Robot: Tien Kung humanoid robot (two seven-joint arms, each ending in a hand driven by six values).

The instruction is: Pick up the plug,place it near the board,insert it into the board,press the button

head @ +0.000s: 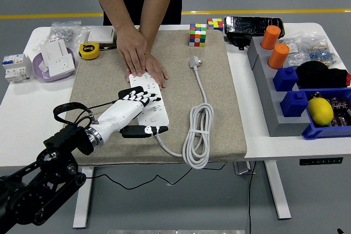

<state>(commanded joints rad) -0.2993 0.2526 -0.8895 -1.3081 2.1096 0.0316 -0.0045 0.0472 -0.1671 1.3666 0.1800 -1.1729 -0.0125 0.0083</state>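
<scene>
A beige mat (219, 108) covers the middle of the white table (22, 108). The left hand (131, 112) lies flat on the near half of the white power strip (147, 102), fingers spread and grasping nothing, thumb stretched along the strip's near end. Just beyond its fingertips, a person's two stacked hands (140, 58) press the strip's far end. The white plug (194, 61) lies unplugged — well to the hand's right and farther back, its cable (198, 141) coiled nearer.
</scene>
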